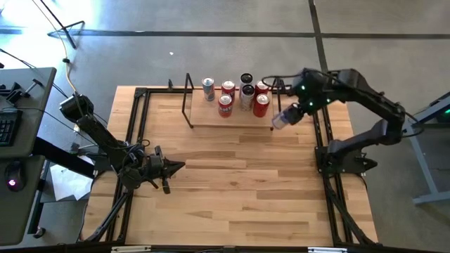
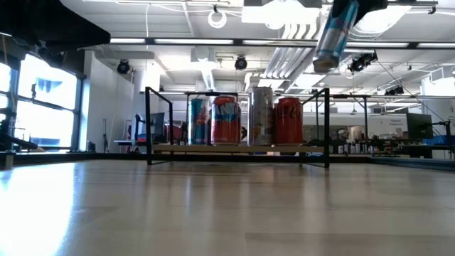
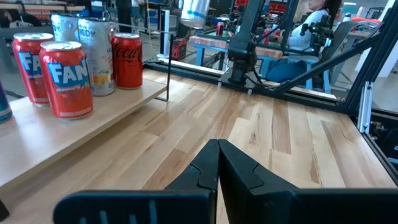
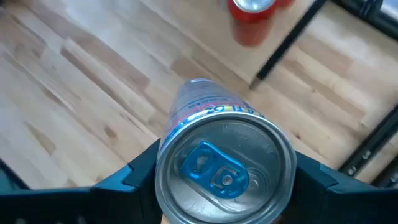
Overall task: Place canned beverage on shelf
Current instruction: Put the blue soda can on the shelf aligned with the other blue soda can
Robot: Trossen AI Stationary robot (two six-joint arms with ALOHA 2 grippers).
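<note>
1. I see a light wood bench in a workshop with grey floor.
2. The shelf at the bench's far edge carries seven cans.
3. My right gripper is clamped on a silver-blue can, tilted in the air above the shelf's right end.
4. My left gripper, fingers together, waits near the left edge.

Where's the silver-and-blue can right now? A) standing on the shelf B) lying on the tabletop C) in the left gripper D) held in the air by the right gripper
D: the right gripper is shut on the silver-and-blue can, holding it tilted in the air at the right end of the shelf, clear of the plank in the low view; the left gripper is shut and empty, well above the table.
</note>
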